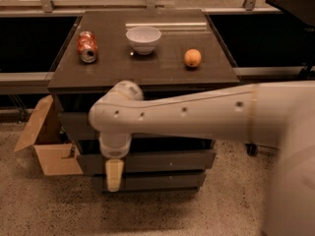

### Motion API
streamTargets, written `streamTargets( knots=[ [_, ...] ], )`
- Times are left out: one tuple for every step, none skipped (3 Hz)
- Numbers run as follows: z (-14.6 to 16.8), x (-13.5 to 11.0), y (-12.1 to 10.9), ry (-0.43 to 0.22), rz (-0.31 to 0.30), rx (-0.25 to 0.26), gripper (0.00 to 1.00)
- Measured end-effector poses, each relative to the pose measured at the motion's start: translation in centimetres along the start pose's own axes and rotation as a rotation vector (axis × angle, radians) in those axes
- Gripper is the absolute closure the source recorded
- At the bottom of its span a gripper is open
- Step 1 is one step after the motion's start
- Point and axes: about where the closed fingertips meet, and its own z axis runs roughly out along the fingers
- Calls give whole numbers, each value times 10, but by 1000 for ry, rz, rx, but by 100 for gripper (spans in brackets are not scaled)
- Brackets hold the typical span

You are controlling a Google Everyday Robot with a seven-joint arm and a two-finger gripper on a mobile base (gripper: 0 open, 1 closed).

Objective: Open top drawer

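Observation:
The dark grey-brown cabinet (162, 73) stands in the middle of the view with three drawer fronts. My white arm (197, 114) reaches across from the right in front of the top drawer (74, 126) and hides most of it, including its scratched middle. Only its left end shows. My gripper (114, 174) hangs down from the wrist at the cabinet's left front, in front of the middle drawer (167, 161) and the bottom drawer (162, 181).
On the cabinet top lie a red soda can (87, 46) on its side, a white bowl (143, 38) and an orange (192, 58). An open cardboard box (47, 149) stands on the floor to the left of the cabinet. Dark counters run behind.

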Motion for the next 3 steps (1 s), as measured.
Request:
streamTargets(
  knots=[
    [86,-64,-59,-68,36,67,0],
    [103,-84,-74,-87,47,83,0],
    [107,-89,-77,-93,53,93,0]
  ],
)
